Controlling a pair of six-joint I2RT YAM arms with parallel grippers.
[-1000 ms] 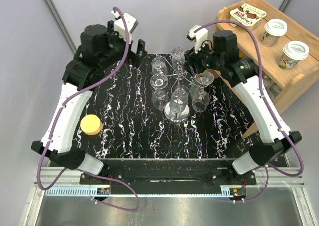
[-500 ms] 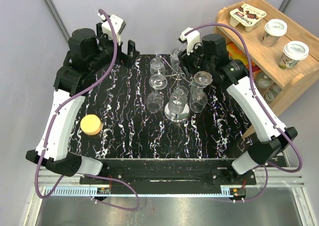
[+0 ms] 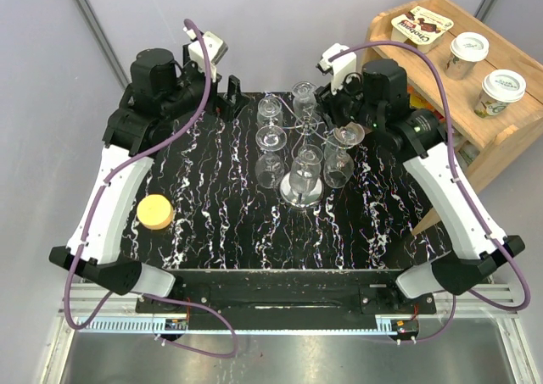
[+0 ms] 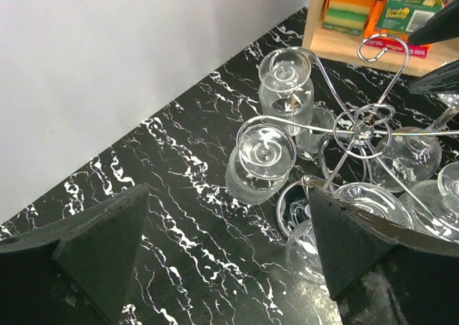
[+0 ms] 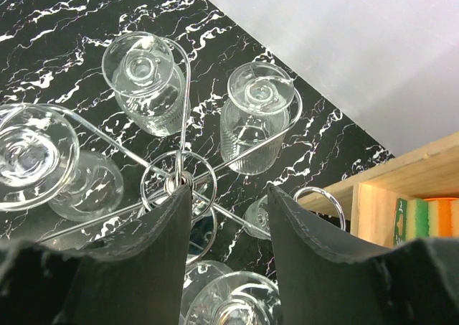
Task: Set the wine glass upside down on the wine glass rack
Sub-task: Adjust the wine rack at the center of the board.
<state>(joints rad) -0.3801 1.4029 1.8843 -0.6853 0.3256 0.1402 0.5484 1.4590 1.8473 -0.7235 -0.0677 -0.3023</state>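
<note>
The chrome wine glass rack [image 3: 303, 196] stands at the back middle of the black marbled table. Several clear wine glasses hang upside down from its curled arms. One glass [image 3: 345, 135] hangs at the rack's right side, just in front of my right gripper [image 3: 338, 108]. In the right wrist view that gripper [image 5: 228, 189] is open above the rack's hub [image 5: 176, 178], and the glass's foot [image 5: 229, 303] shows low between the fingers, not gripped. My left gripper [image 3: 232, 91] is open and empty, left of the rack. In the left wrist view [image 4: 229, 192] it looks toward the hanging glasses [image 4: 265, 145].
A yellow disc [image 3: 155, 211] lies at the table's left. A wooden shelf [image 3: 475, 121] stands at the right back, with two paper cups [image 3: 468, 52] and a snack package [image 3: 422, 24] on top and sponges [image 4: 351, 6] inside. A grey wall runs behind.
Both arms swung left half a second ago and have swung back right. The right gripper is still over the rack. The glasses hang where they were.
</note>
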